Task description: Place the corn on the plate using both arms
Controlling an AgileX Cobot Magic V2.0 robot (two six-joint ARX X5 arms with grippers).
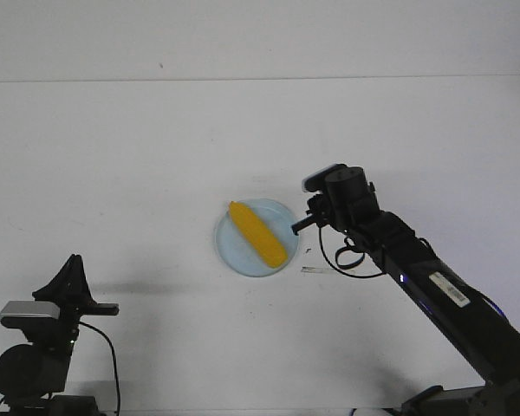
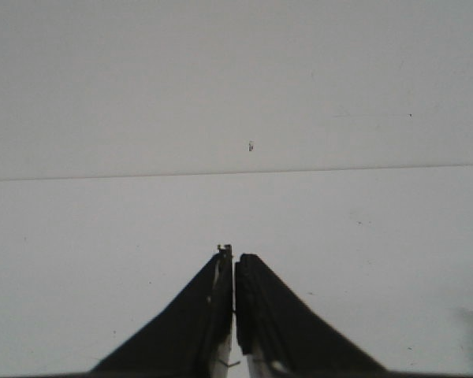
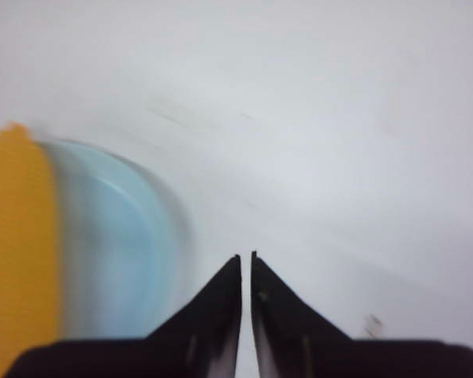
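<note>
The yellow corn (image 1: 257, 234) lies diagonally on the pale blue plate (image 1: 232, 252) at the table's middle. In the right wrist view the corn (image 3: 20, 252) and the plate (image 3: 114, 252) show blurred, off to one side of the fingers. My right gripper (image 1: 296, 228) hovers just past the plate's right rim, shut and empty; its fingers (image 3: 247, 257) nearly meet over bare table. My left gripper (image 1: 71, 260) rests at the near left corner, far from the plate, shut and empty; its fingers (image 2: 233, 252) point over bare table.
A small strip of tape or paper (image 1: 315, 269) lies on the white table (image 1: 156, 156) just right of the plate, under the right arm (image 1: 433, 290). The table's far edge meets a white wall (image 1: 260, 35).
</note>
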